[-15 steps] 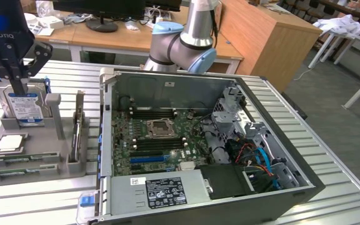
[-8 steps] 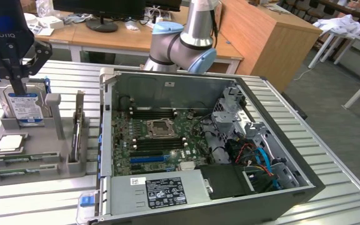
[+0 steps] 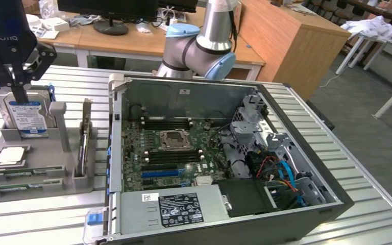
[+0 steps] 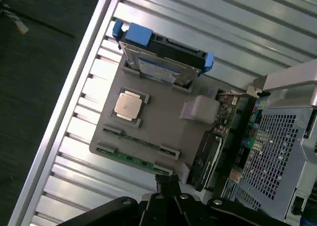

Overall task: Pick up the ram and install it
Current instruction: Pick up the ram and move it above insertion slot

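The ram (image 3: 8,176) (image 4: 130,159) is a thin green stick lying flat in a slot along the front edge of the grey parts holder (image 3: 43,178) (image 4: 163,124). A second similar stick (image 4: 141,141) lies parallel just behind it. My gripper (image 3: 20,97) (image 4: 166,182) hangs above the holder, over the ram end, with its black fingers pressed together and nothing between them. It is well above the ram and apart from it. The open computer case (image 3: 332,201) lies to the exterior view's right, its motherboard (image 3: 172,153) facing up.
In the holder stand a silver, blue-labelled hard drive (image 3: 24,115) (image 4: 163,62), a square silver processor (image 3: 10,155) (image 4: 129,104) and an upright card (image 3: 83,148) (image 4: 208,156). The ribbed metal table (image 3: 39,219) ends beside the holder. The case wall (image 3: 114,138) rises right beside the holder.
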Controlling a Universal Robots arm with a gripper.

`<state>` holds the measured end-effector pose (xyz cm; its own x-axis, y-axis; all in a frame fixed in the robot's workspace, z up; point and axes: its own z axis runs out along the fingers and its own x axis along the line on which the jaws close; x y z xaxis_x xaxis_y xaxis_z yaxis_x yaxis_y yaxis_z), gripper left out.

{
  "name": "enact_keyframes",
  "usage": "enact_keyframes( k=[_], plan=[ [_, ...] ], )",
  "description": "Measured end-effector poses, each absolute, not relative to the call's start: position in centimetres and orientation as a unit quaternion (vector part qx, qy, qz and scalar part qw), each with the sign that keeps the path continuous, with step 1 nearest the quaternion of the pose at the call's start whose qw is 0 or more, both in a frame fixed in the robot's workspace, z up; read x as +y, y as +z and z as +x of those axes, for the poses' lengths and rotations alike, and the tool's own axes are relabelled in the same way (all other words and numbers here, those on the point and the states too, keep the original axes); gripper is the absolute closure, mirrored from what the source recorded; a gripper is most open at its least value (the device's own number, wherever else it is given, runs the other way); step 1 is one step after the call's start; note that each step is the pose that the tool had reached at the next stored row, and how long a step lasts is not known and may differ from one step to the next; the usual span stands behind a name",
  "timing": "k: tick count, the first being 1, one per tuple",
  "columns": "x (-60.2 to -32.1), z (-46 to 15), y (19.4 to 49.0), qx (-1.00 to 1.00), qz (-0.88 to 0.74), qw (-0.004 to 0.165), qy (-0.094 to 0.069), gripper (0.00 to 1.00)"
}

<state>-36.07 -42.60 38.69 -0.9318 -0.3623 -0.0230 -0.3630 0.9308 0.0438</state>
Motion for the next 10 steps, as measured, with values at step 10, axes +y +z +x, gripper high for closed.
enact_keyframes(
  k=[10],
  plan=[
    [-42.6,-36.07,38.66,0.962,-0.273,0.005,0.024,0.89]
  ],
)
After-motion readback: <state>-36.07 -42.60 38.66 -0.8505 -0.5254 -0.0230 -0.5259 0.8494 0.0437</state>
